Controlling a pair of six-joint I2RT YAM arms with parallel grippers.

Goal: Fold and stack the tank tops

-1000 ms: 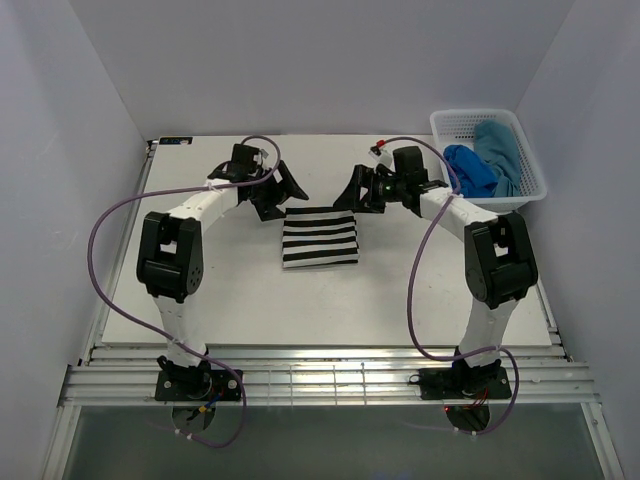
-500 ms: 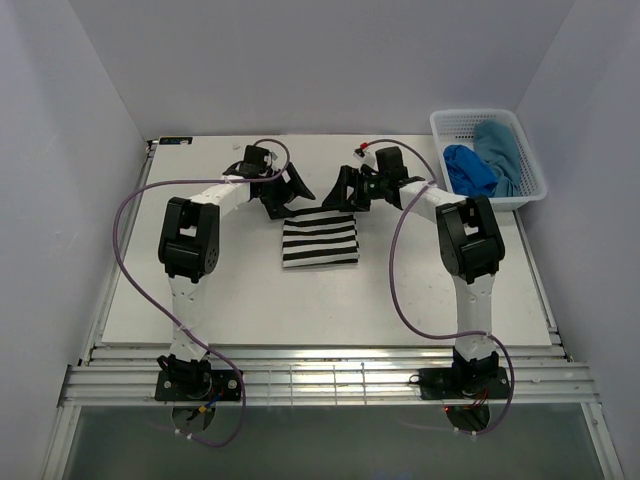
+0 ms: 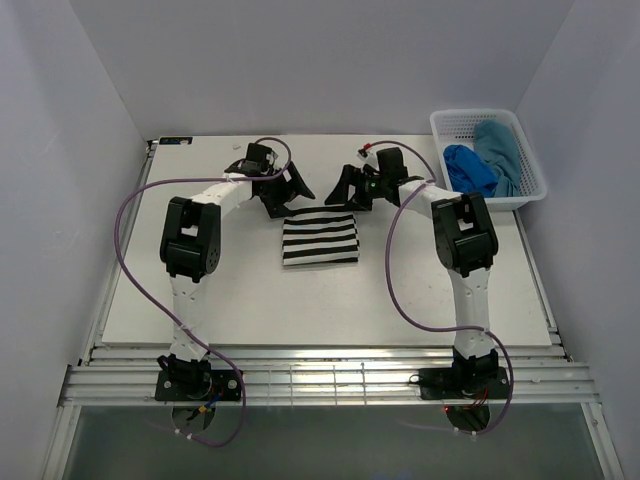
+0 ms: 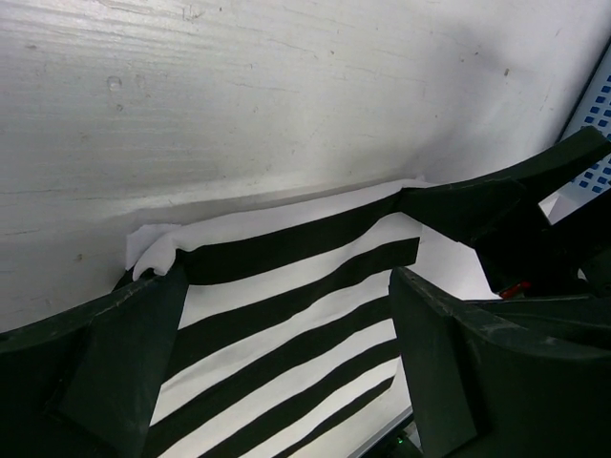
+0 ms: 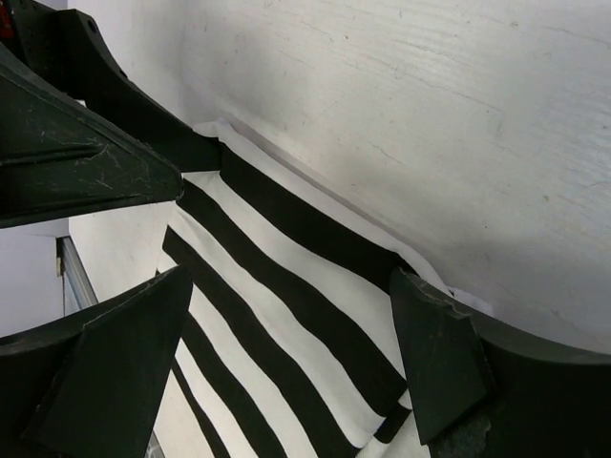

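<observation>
Here's my worktop (image 3: 200, 290): white and flat, with faint scuffs and scratches showing up close in my wrist views. Lying straight on it, about the middle and a little toward the far side, there's the striped tank top (image 3: 319, 239), folded into a neat rectangle with its stripes running left to right. A small white corner of cloth pokes out at its far edge. Over in the far right corner sits the white mesh basket (image 3: 470, 113), well apart from the striped top.

Bare counter (image 3: 200, 290) surrounds the folded striped top (image 3: 319, 240) on its left, right and near sides. The mesh basket (image 3: 500, 204) occupies the far right corner.
</observation>
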